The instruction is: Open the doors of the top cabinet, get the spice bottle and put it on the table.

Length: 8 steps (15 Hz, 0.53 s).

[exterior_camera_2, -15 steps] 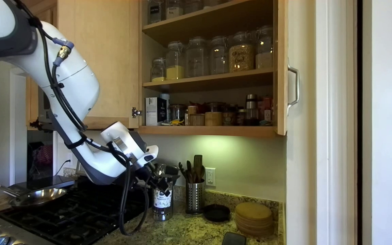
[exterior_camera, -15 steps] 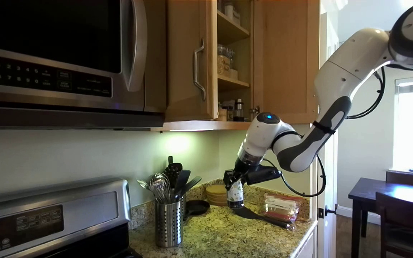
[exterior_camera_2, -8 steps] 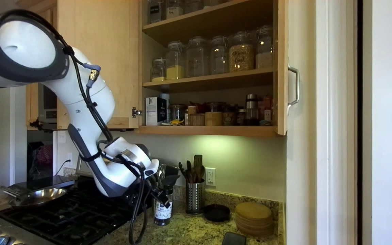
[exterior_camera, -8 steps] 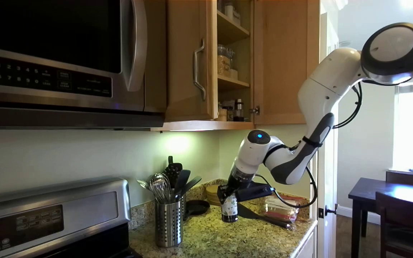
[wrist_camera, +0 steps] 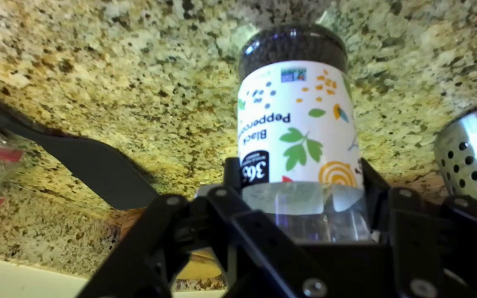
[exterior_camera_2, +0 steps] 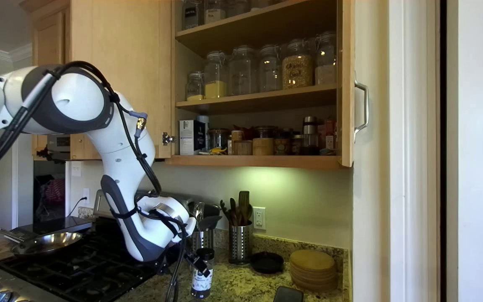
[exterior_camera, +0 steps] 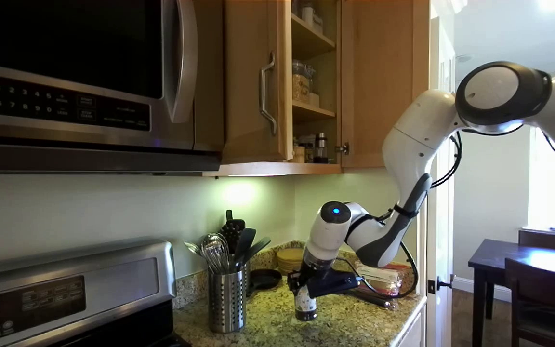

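My gripper (exterior_camera: 299,285) is shut on the spice bottle (exterior_camera: 305,304), which has a white patterned label, dark contents and a black cap. In the wrist view the fingers (wrist_camera: 300,171) press both sides of the bottle (wrist_camera: 298,116) near its clear upper part. The bottle is near upright, low over the granite table (exterior_camera: 277,330); I cannot tell if its base touches. The bottle also shows in an exterior view (exterior_camera_2: 202,281), partly behind the gripper (exterior_camera_2: 198,263). The top cabinet (exterior_camera_2: 258,161) stands open, its doors (exterior_camera: 253,82) (exterior_camera_2: 122,71) swung wide.
A perforated steel utensil holder (exterior_camera: 227,303) stands beside the bottle; it also shows in the wrist view (wrist_camera: 476,157). A black spatula (wrist_camera: 93,165), a plastic bag (exterior_camera: 378,277), a small black pan (exterior_camera_2: 266,262) and round boards (exterior_camera_2: 312,270) lie on the counter. A stove (exterior_camera_2: 94,268) adjoins it.
The arm has lowered the gripper and the held bottle steadily toward the countertop, and slightly nearer the utensil holder. The cabinet doors have not moved.
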Motion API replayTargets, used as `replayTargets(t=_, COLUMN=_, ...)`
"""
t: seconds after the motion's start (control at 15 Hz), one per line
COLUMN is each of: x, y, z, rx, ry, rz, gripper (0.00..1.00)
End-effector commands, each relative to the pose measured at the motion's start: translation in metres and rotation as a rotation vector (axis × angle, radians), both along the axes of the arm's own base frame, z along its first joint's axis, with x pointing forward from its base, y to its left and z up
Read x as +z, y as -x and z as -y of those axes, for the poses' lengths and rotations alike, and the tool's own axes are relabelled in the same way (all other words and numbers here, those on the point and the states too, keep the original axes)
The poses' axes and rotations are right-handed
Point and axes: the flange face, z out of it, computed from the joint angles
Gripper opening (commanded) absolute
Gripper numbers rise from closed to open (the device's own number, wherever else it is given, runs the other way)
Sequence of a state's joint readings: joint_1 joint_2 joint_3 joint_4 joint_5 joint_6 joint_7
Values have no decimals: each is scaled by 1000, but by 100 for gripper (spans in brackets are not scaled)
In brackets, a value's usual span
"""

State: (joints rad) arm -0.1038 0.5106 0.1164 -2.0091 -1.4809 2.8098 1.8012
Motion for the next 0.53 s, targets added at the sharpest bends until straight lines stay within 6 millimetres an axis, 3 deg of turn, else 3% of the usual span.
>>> replayTargets(t=0.0, x=-23, y=-1, z=-2, rx=-50, ry=11, rz=4, gripper=41)
replayTargets(t=0.07, x=-28, y=1, z=-3, rx=-55, ry=7, rz=-3, gripper=41)
replayTargets(t=0.2, x=-19, y=7, z=-2, rx=-62, ry=-6, rz=-3, gripper=91)
replayTargets(t=0.47, x=28, y=31, z=0, rx=-34, ry=-14, rz=6, gripper=100)
